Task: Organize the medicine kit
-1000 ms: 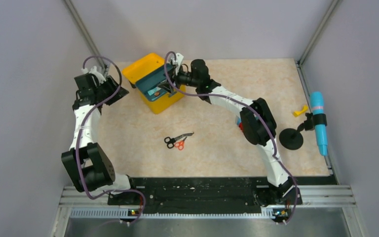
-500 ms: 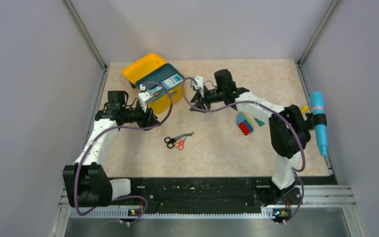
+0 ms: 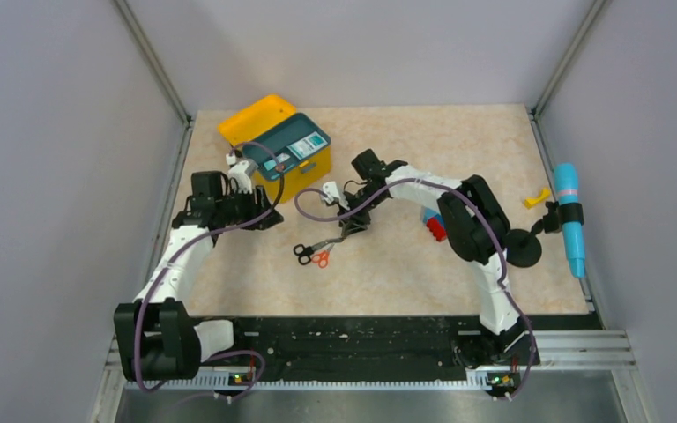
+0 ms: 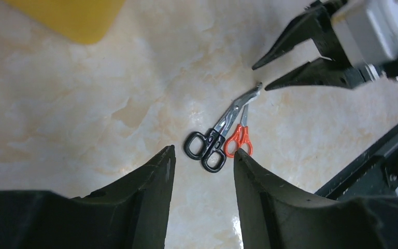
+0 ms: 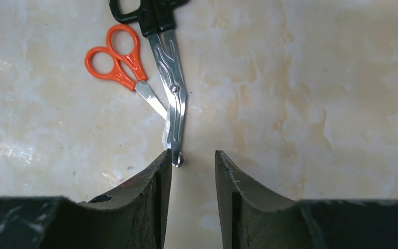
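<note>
R gripper (image 5: 193, 154) jaws apart, empty; black-handled shears (image 5: 171, 96) w/ blade tip just ahead by one finger, orange scissors (image 5: 120, 66) alongside. L gripper (image 4: 202, 155) jaws apart too, empty.

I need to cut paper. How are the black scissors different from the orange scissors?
The black scissors are longer than the orange scissors. The black scissors have wide, bent blades; the orange scissors have thin, straight ones. Both lie shut on the table, side by side.
</note>
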